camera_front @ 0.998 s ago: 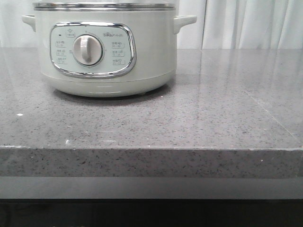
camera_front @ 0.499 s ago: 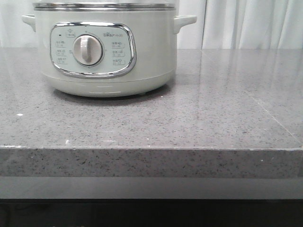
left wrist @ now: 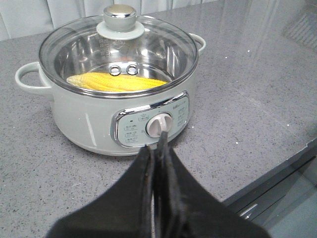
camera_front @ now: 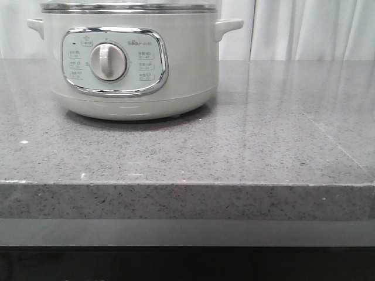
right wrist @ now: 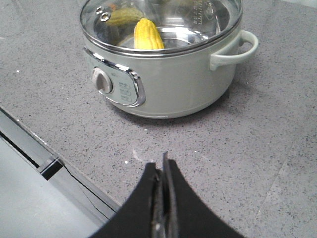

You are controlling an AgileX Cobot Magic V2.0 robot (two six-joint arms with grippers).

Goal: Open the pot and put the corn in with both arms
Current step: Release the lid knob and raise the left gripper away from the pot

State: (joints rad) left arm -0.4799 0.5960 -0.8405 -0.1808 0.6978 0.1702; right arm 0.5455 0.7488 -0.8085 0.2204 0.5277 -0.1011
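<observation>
Pot hasn't moved since the earlier frame. Corn (left wrist: 115,82) lies inside pot (camera_front: 129,64), glass lid (left wrist: 119,44) on. Left tool (left wrist: 157,148) & right tool (right wrist: 162,171) both clenched, empty, pulled back at pot's 6 o'clock; keep clear.

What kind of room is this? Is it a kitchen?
Probably a kitchen, or a mock-up of one. An electric pot with a glass lid and corn inside sits on a speckled grey stone countertop, with pale curtains behind.
</observation>
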